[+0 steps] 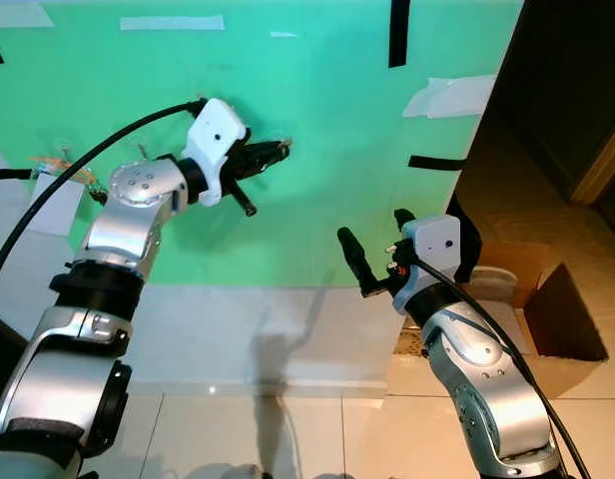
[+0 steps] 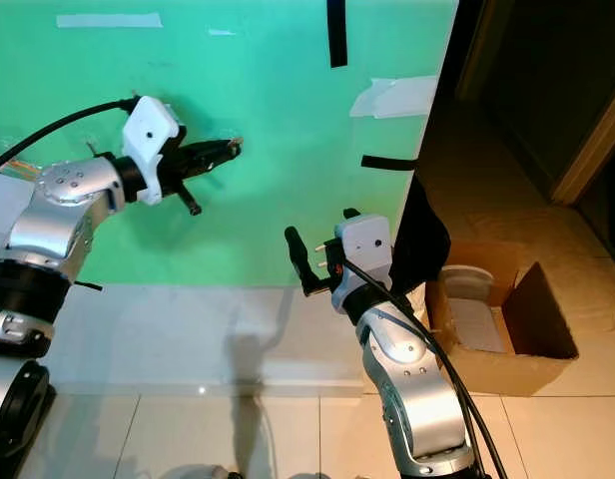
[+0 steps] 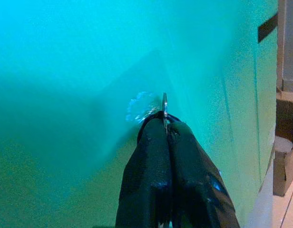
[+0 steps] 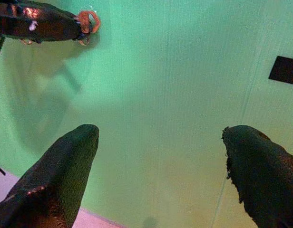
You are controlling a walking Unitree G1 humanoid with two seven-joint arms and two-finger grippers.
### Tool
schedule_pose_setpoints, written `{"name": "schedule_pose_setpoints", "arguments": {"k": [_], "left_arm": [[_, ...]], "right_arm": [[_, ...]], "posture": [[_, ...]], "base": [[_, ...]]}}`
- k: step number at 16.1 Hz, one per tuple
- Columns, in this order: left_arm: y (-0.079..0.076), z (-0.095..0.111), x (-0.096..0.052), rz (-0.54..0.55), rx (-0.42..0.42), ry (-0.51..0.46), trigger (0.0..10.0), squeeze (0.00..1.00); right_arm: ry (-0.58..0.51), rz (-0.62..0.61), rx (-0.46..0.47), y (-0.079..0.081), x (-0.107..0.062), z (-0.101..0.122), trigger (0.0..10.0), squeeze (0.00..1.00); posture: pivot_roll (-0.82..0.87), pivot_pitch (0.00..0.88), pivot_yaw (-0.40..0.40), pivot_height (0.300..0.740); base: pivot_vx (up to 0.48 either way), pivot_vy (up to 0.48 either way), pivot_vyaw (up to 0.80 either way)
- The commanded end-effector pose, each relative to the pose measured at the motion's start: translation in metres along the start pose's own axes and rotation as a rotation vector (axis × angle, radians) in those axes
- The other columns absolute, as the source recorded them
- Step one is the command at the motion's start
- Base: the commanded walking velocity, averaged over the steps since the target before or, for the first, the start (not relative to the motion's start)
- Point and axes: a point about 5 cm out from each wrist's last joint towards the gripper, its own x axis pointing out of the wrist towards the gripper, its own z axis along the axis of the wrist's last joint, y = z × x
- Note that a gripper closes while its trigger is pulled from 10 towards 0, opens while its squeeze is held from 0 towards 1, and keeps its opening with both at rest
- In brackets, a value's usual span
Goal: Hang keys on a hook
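Left gripper [image 1: 276, 152] upper left of frame, jaws clenched on key ring [image 4: 88, 21], tip touching green wall [image 1: 317, 130] beside clear hook [image 3: 139, 105]. Right gripper [image 1: 375, 249] lower centre, jaws released, farther off.

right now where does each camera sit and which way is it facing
Left eye, head: faces the green wall; both silver arms show.
Right eye: same scene, showing more of the cardboard box.
Left wrist: looks along the left gripper, shut on a key ring, at the wall.
Right wrist: between the open right gripper fingers, sharing the left gripper's tip.

green wall [image 1: 317, 120], tiled floor [image 1: 288, 439], cardboard box [image 1: 552, 319]
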Motion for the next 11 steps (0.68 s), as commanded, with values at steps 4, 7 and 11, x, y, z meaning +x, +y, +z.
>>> {"name": "schedule_pose_setpoints", "arguments": {"k": [4, 7, 11], "left_arm": [[0.013, 0.005, -0.015, 0.063, -0.108, -0.032, 10.0, 0.0], [0.012, 0.006, -0.02, 0.042, -0.153, -0.041, 10.0, 0.0], [0.011, 0.02, -0.024, -0.008, -0.326, -0.176, 10.0, 0.0]], "right_arm": [[-0.002, 0.016, -0.005, 0.002, 0.002, 0.001, 10.0, 0.0], [0.0, 0.018, -0.009, 0.002, 0.002, 0.001, 10.0, 0.0], [-0.001, 0.02, -0.007, 0.002, 0.002, 0.001, 10.0, 0.0]], "posture": [[0.03, 0.0, 0.052, 0.74], [0.03, 0.0, 0.052, 0.74], [0.03, 0.0, 0.05, 0.74]], "base": [[0.0, 0.0, 0.0], [0.0, 0.0, 0.0], [0.0, 0.0, 0.0]]}}
